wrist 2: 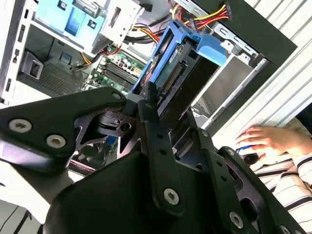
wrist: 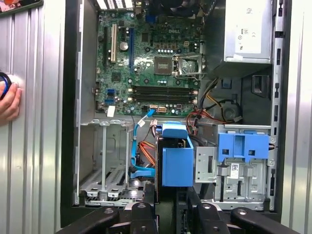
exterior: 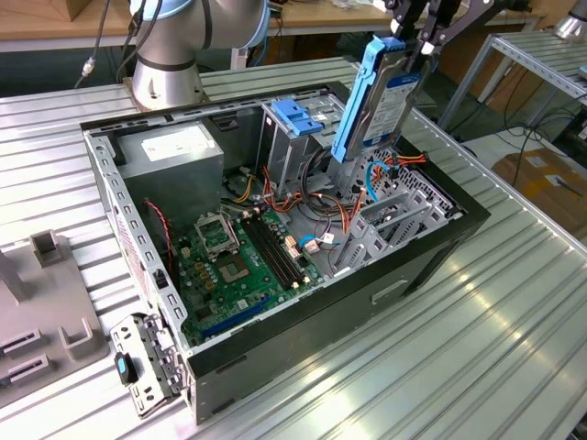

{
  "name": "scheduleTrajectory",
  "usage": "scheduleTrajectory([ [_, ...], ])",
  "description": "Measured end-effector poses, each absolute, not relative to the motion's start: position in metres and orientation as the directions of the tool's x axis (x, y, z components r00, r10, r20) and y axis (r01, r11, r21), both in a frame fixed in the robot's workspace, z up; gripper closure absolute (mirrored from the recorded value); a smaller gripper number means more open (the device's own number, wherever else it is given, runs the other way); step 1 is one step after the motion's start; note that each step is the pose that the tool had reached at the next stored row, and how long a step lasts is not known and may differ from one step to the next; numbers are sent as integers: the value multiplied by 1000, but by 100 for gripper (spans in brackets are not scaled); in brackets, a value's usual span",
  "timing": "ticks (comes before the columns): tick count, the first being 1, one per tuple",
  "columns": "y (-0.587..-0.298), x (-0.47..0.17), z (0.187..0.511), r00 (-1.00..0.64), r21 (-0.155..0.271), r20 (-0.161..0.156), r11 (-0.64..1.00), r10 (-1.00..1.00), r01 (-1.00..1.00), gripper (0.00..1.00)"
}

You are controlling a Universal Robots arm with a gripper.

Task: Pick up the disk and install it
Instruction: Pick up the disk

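The disk (exterior: 381, 96), a silver-grey drive with a white-blue label in a bright blue carrier frame, hangs upright and slightly tilted above the open computer case (exterior: 440, 247). My gripper (exterior: 415, 48) is shut on its upper end. In the first wrist view the disk (wrist: 176, 161) shows end-on between the black fingers (wrist: 146, 200), over the drive area of the case. In the second wrist view the disk (wrist 2: 170, 73) runs away from the gripper (wrist 2: 170, 114) toward the case's inside. An open grey drive bay (exterior: 394, 220) lies below the disk.
The case holds a motherboard (exterior: 238, 261), a power supply (exterior: 174, 151), orange and red cables (exterior: 344, 206) and a grey drive cage with a blue latch (exterior: 298, 115). A person's hand (wrist 2: 265, 141) rests on the table beside the case. The arm's base (exterior: 170, 55) stands behind. A grey fixture (exterior: 46, 312) sits at the exterior view's left.
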State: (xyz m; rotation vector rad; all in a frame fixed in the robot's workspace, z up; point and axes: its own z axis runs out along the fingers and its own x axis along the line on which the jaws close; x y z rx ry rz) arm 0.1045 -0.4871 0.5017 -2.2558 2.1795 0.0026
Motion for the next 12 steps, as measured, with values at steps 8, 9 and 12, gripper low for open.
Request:
scheduleTrajectory([
  [8,-504,104,502,34,-2,-4,-34,-999,-999,65],
  [9,-506,104,502,34,-2,-4,-34,-999,-999,65],
  [12,-511,104,502,34,-2,-4,-34,-999,-999,65],
])
